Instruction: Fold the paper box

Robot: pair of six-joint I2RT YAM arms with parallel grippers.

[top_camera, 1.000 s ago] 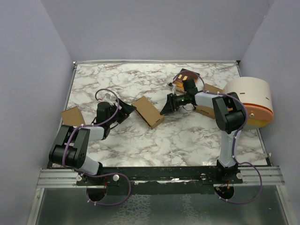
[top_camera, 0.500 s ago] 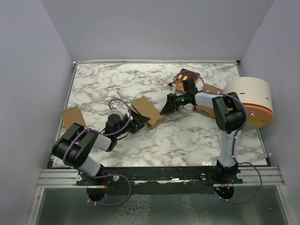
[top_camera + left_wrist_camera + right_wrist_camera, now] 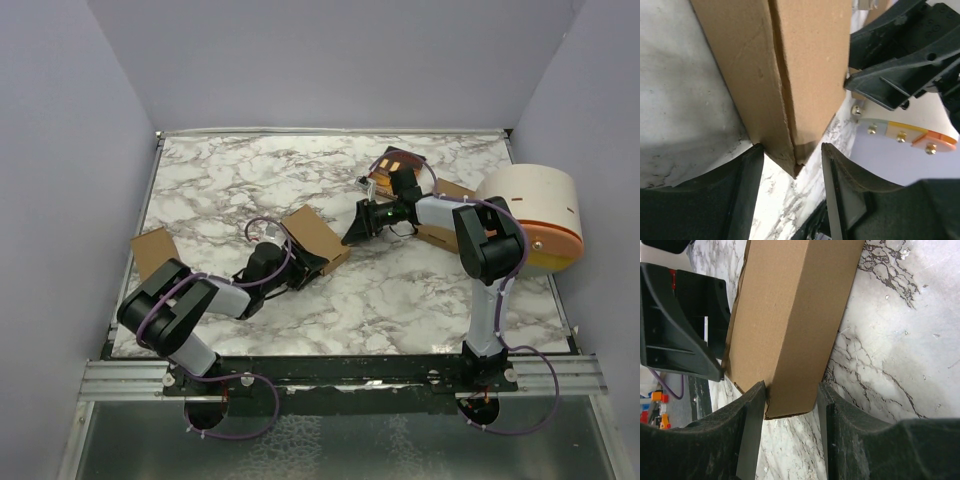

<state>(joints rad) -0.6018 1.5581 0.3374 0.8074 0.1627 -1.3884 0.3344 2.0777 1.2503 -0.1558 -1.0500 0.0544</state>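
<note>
Jaws: left (image 3: 308, 266) closing, right (image 3: 352, 235) holding | paper box (image 3: 315, 238) ends between them

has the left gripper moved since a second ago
Yes. The left gripper has swung rightward, away from the flat cardboard piece at the table's left edge, reaching the paper box.

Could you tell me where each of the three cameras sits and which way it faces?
Top external: fixed above and behind the bases, looking down on the marble table; both arms show.
Left wrist: on the left arm, facing a corner of the plain tan-brown cardboard box between its open jaws.
Right wrist: on the right arm, facing that box's other end between its jaws.
All views share the box.
</note>
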